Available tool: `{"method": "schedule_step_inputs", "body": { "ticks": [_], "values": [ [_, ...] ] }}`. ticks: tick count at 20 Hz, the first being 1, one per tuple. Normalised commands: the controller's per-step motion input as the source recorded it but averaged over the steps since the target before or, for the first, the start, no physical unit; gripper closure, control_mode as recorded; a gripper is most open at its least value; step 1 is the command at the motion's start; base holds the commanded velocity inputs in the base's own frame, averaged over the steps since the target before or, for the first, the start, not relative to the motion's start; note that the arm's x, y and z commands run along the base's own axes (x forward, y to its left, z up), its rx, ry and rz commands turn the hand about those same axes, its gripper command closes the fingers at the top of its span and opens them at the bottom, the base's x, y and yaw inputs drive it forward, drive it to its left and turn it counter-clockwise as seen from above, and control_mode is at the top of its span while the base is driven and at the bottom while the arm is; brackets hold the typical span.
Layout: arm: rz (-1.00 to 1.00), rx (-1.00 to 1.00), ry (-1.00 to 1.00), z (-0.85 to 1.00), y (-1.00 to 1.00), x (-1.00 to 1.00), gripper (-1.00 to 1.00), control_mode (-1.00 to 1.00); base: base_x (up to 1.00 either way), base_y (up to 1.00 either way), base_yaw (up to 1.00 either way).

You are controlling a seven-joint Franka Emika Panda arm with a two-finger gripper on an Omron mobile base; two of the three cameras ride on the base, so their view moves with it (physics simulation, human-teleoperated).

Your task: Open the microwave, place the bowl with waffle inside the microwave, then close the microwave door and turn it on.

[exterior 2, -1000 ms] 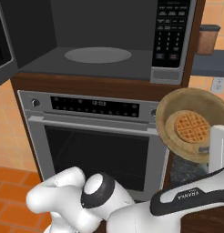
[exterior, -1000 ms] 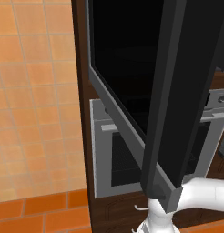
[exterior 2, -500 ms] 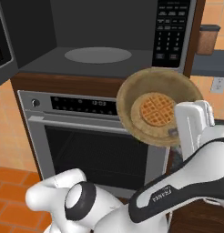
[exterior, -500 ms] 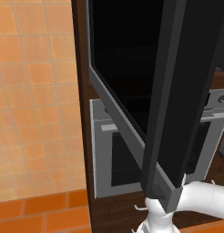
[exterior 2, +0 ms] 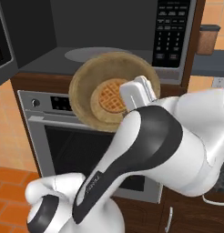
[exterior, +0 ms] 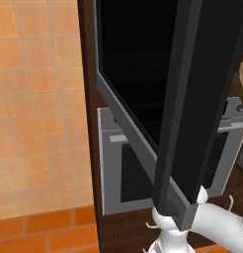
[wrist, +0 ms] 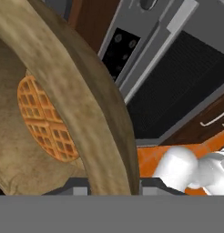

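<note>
Over the last second the bowl (exterior 2: 114, 91) with its waffle (exterior 2: 112, 96), rim pinched between the nearly shut fingers (wrist: 113, 184), has swung left and up to the microwave (exterior 2: 104, 36) mouth, its door (exterior: 158, 99) hanging open, so placement looks imminent.

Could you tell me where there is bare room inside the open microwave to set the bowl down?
The microwave floor is bare around its grey turntable, between the left wall and the keypad panel. The front is crowded: the claw holds the bowl there.
</note>
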Motion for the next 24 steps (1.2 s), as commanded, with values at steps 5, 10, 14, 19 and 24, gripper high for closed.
{"method": "schedule_step_inputs", "body": {
  "ticks": [5, 10, 14, 19, 24],
  "values": [
    [-0.08, -0.06, 0.00, 0.03, 1.00, 0.49, 1.00, -1.00, 0.00, 0.00, 0.00],
    [-0.11, -0.02, 0.00, 0.08, 0.97, 0.14, 1.00, -1.00, 0.00, 0.00, 0.00],
    [-0.12, 0.00, 0.00, 0.39, 0.83, 0.03, 1.00, -1.00, 0.00, 0.00, 0.00],
    [-0.15, 0.00, 0.00, 0.31, 0.77, 0.41, 1.00, -1.00, 0.00, 0.00, 0.00],
    [-0.19, 0.03, 0.09, 0.12, 0.22, 0.96, 1.00, -1.00, 0.00, 0.00, 0.00]
  ]
}}
